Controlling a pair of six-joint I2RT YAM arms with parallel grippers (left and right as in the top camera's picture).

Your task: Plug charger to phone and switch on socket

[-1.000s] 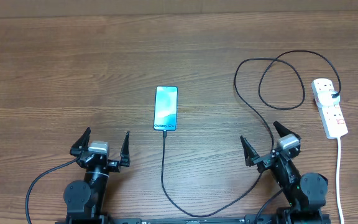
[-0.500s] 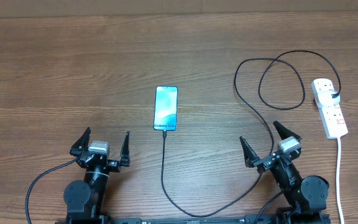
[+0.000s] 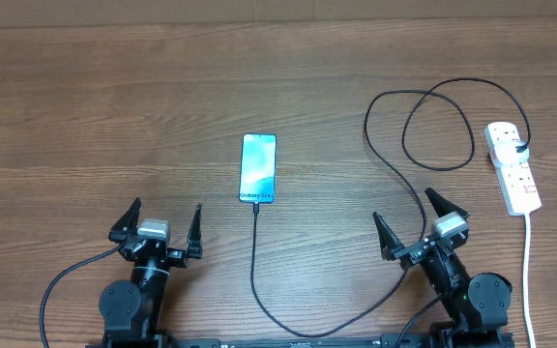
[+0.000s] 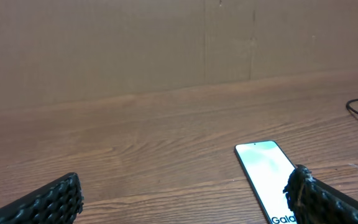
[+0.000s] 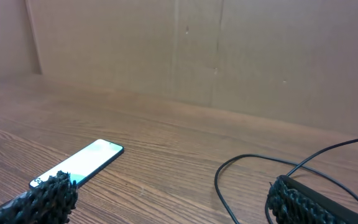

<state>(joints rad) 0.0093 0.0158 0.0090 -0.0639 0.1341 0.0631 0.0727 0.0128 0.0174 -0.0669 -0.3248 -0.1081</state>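
Teal-screen phone, black charger at btm edge; L gripper, R gripper wide open, empty.

Bare table left of phone; charger loops cross path from right pincer to socket

Phone flat on wooden table, left pincer spread wide, cardboard wall behind
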